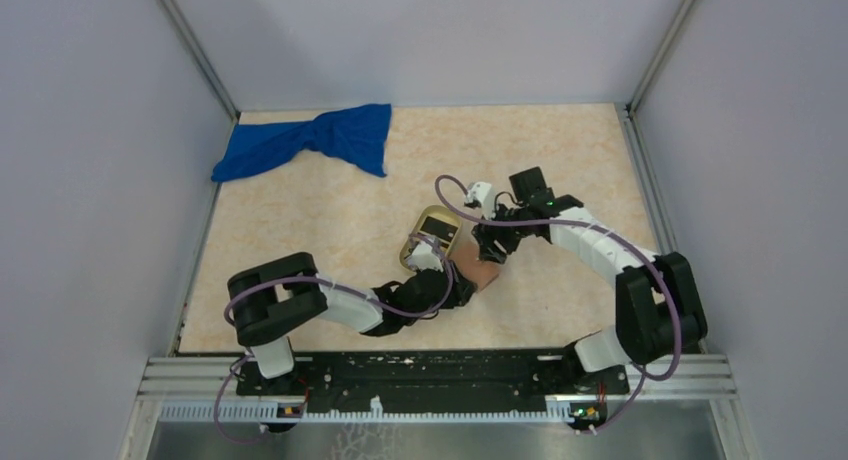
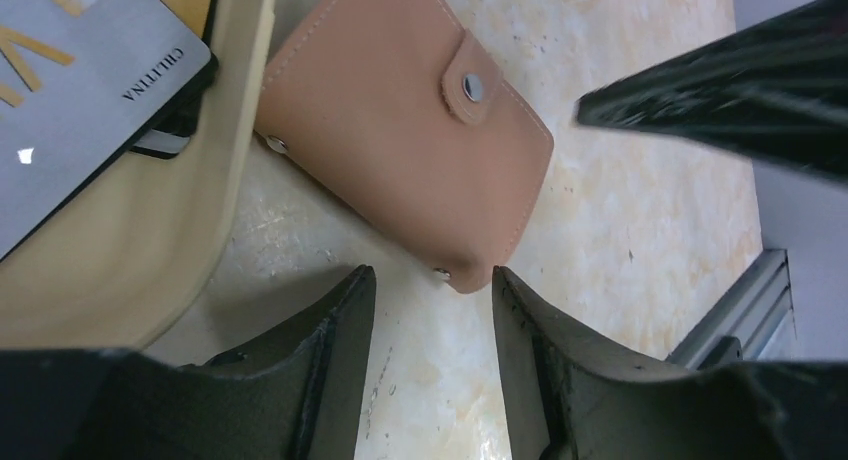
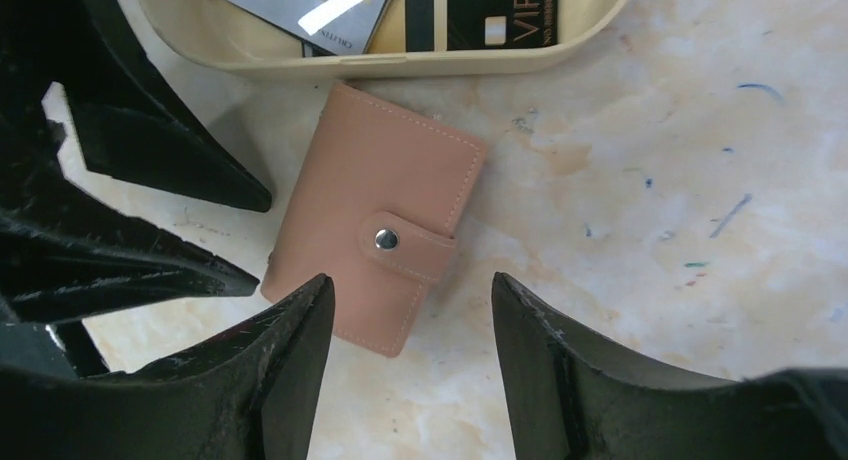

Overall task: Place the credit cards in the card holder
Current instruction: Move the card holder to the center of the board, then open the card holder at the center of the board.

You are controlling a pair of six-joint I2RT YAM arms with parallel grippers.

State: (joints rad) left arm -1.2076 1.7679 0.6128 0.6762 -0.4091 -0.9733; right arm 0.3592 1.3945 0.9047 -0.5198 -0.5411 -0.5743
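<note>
At the middle of the table [image 1: 300, 230], a tray [image 3: 430, 64] is seen, and the card holder [image 3: 375, 230] lies flat at about 4 o'clock of it in the top view, just beside its rim. The holder is snapped shut, so it could be slid across the smooth top or jammed against the tray if pinched by one corner.

The grey card [image 2: 70, 110] and black card [image 3: 510, 10] overlap in the tray and could be dragged out together.

The left gripper [image 2: 433, 310] is parted partway with nothing held, the holder's corner at its 12 o'clock. The right gripper [image 3: 412, 320] is likewise spread above the holder, empty.
</note>
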